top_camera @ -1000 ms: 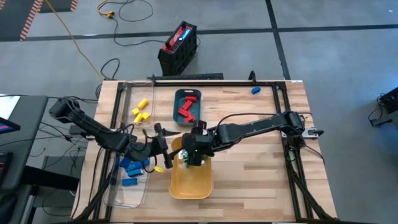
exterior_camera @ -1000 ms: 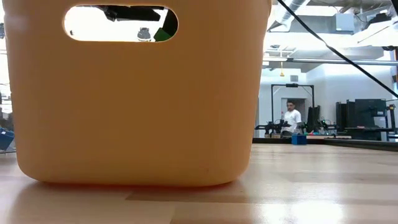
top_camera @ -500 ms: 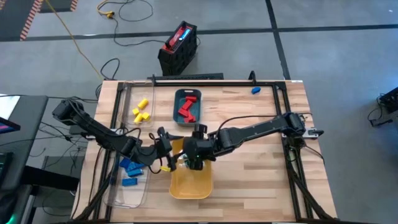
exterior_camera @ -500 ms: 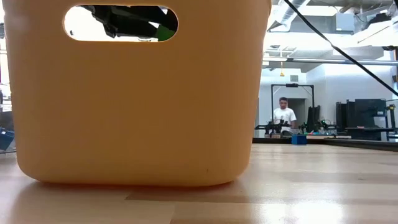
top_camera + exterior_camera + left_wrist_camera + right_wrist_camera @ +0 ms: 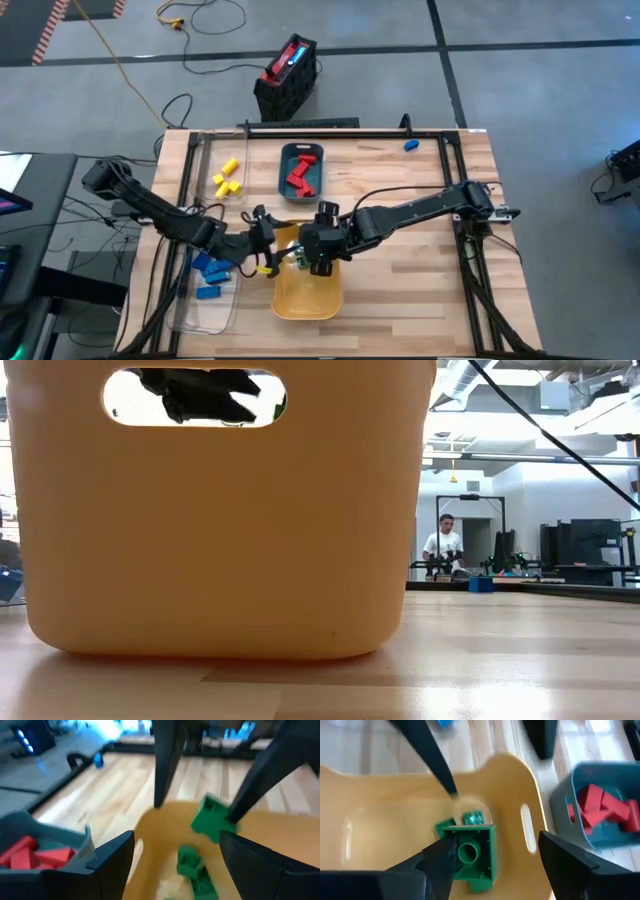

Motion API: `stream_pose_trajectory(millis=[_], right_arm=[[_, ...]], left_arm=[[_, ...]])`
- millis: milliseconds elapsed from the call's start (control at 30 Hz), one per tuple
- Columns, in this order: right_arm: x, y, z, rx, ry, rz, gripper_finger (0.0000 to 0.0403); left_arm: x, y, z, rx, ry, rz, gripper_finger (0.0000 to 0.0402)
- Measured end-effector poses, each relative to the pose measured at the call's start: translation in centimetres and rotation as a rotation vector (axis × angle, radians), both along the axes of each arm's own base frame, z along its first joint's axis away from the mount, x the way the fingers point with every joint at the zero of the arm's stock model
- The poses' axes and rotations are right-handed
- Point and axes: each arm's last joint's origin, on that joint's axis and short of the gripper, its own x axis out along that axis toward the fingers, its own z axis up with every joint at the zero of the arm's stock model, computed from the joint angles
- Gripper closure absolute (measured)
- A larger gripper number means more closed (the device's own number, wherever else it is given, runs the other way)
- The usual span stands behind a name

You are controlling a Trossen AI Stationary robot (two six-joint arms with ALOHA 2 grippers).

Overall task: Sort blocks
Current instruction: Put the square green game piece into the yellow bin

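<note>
A yellow tray [image 5: 308, 292] stands at the table's near middle, with green blocks [image 5: 192, 867] lying in it. My right gripper [image 5: 307, 258] hangs open over the tray's far end. A green block [image 5: 470, 855] is beside one of its fingers, above the tray floor; it also shows in the left wrist view [image 5: 212, 821]. My left gripper [image 5: 262, 248] is open and empty at the tray's far left corner. A small yellow tag on my left gripper shows just left of the tray. My right gripper stands with one finger [image 5: 437, 865] against the side of the green block [image 5: 451, 851], and the other finger is well clear of it. The fingers point down into the tray. I cannot tell whether the finger touches the block.
A teal tray [image 5: 285, 185] with red blocks stands behind the yellow tray. Yellow blocks [image 5: 228, 178] lie at the far left, blue blocks [image 5: 210, 272] in a clear tray at the near left. One blue block [image 5: 410, 145] lies far right. A person [image 5: 442, 545] stands beyond the table.
My left gripper has come down a little at the yellow tray. My right gripper has shifted a little toward the near edge over the tray.
</note>
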Motion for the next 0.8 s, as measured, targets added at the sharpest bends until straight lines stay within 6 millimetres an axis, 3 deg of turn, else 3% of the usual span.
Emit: stream_pose_trajectory(millis=[167, 433, 800], right_arm=[[0.0, -0.1, -0.6, 0.002, 0.030, -0.016, 0.0123], [0.6, 0.4, -0.1, -0.008, -0.042, 0.030, 0.0123], [0.3, 0.5, 0.4, -0.004, -0.050, 0.054, 0.0123]], left_arm=[[-0.5, 0.1, 1.5, 0.013, -0.083, 0.010, 0.0113], [0.9, 0.0, 0.4, 0.020, -0.079, 0.002, 0.0113], [1.0, 0.5, -0.7, 0.029, 0.001, 0.027, 0.0113]])
